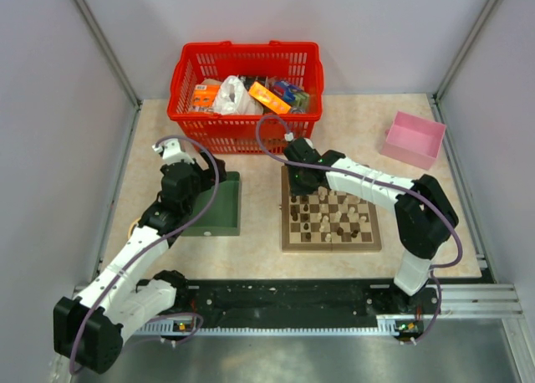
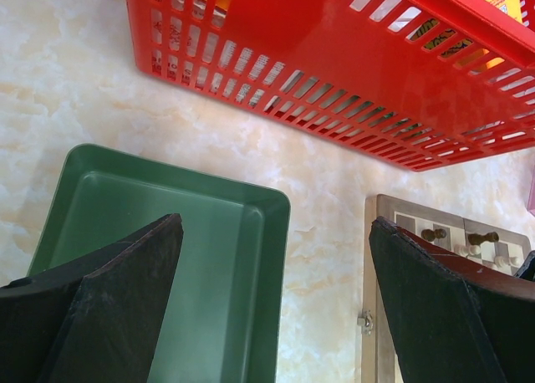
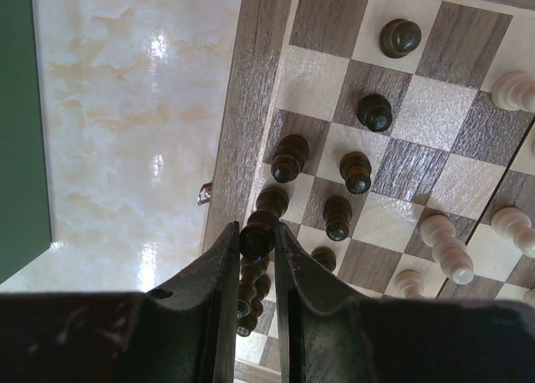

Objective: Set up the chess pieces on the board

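The right gripper [image 3: 256, 234] was clamped on a small dark piece [image 3: 257, 229], its two fingers drawn in tight on either side of the head, over the column of squares that ran along the board's [image 3: 251, 82] rim on the side facing the green tray [image 1: 214, 206]. Whether that piece already stood on its square or hung just above it could not be told. Other dark chess pieces [image 3: 357, 171] crowded the squares beside it, and pale pieces [image 3: 443, 242] stood further in from that rim. This looked like the placing step for one dark man in its edge row. The next move seemed to call for a straight settle onto the square, then a narrow parting of the fingers and a vertical lift, since the neighbours stood close enough to be knocked. The left gripper [image 2: 276, 222] hovered off the board, over the tray's edge nearest it, its fingers wide apart and holding nothing. Beyond the board's far edge stood a red basket [image 1: 247, 82] of coloured packets [image 1: 269, 97]. Their print was too small to read, and no brand or writing showed on the board.
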`<action>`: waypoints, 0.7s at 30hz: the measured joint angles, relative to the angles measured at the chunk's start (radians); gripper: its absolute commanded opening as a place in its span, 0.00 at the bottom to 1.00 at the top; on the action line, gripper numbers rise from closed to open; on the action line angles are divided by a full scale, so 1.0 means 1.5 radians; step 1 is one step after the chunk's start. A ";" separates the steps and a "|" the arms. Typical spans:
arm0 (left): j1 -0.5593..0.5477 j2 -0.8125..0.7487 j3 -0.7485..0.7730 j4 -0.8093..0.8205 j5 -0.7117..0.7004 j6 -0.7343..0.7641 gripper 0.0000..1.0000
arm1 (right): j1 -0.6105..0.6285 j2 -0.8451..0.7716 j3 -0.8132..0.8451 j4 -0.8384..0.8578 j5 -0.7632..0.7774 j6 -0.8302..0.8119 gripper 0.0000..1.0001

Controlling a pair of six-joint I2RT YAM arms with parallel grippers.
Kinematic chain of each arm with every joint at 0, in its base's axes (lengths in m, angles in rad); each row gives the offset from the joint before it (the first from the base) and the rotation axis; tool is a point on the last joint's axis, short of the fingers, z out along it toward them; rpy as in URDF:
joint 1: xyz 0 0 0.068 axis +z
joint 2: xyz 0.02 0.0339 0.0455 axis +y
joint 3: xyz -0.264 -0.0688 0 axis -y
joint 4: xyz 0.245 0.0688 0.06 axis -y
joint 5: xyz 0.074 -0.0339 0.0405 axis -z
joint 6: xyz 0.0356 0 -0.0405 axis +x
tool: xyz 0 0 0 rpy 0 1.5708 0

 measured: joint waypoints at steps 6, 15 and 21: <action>0.003 0.000 0.000 0.000 0.005 0.000 0.99 | 0.000 0.000 0.000 0.007 0.000 0.001 0.16; 0.007 0.005 -0.001 0.000 0.010 0.000 0.99 | 0.000 0.000 0.000 0.010 0.005 0.001 0.15; 0.008 0.007 -0.002 0.000 0.010 -0.001 0.99 | 0.000 0.000 0.000 0.008 0.018 0.001 0.15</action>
